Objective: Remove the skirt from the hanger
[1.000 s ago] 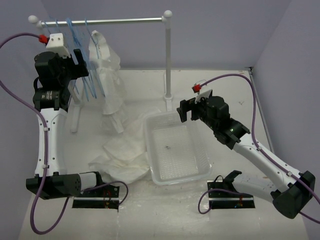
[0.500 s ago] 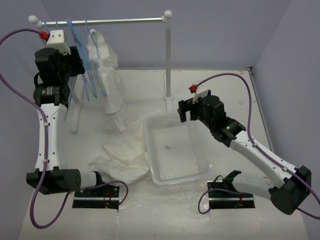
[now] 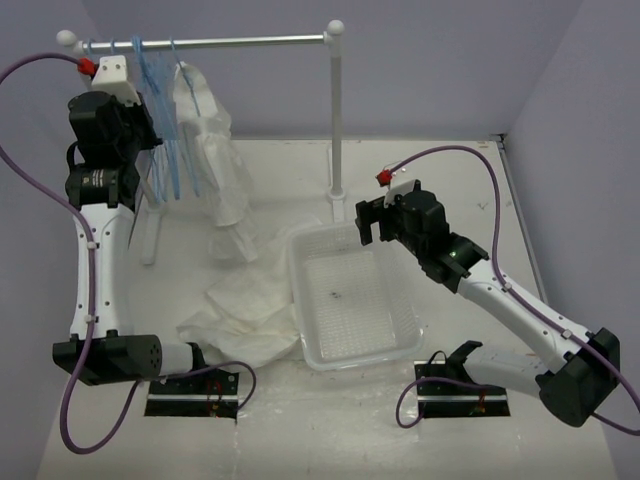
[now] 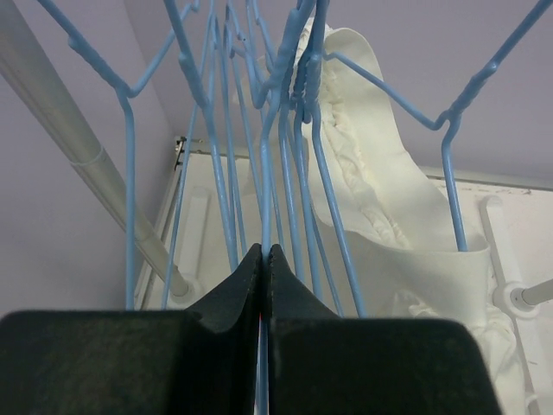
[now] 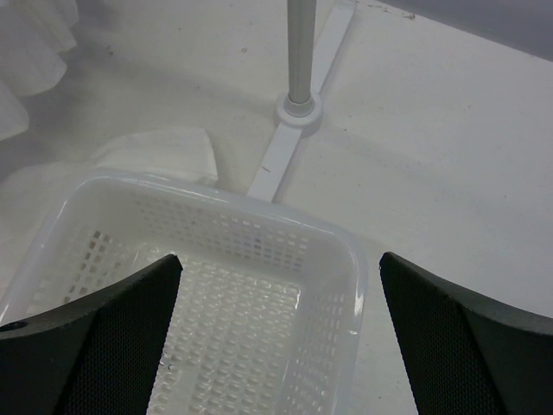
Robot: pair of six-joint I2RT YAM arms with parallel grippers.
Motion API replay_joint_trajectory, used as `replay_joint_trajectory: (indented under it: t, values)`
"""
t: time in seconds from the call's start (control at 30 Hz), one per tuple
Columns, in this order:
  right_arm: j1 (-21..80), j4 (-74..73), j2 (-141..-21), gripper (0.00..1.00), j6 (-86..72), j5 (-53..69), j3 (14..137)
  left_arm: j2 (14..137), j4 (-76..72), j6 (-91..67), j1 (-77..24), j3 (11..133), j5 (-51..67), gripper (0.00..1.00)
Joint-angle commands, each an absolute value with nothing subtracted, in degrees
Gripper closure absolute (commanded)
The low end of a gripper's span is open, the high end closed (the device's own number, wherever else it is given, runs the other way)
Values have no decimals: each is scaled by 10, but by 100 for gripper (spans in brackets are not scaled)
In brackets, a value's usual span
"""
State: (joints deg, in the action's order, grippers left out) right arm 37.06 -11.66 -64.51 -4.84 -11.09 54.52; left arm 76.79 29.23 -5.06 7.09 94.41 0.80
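The left gripper (image 4: 263, 252) is up at the clothes rail (image 3: 250, 41), its fingers pressed together with a blue wire hanger (image 4: 265, 199) pinched between the tips. More blue hangers (image 4: 128, 173) crowd either side of it. Just beyond the fingers, to their right, a white ruffled garment (image 4: 371, 199) hangs from one of them. The skirt (image 3: 250, 310) lies crumpled on the table well below that gripper, touching the left wall of the clear plastic basket (image 3: 297, 290). The right gripper (image 5: 281, 258) hovers over the basket's far end, fingers spread wide and holding nothing.
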Motion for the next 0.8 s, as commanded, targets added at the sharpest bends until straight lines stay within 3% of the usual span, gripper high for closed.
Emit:
replay_joint_trajectory:
  t: [0.0,0.77]
  values:
    - [368,-107,-647,1,-37,-127,562,746,295,-51,74,968,4,100]
    - [368,-107,-647,1,-33,-131,562,717,216,-84,74,966,-52,100]
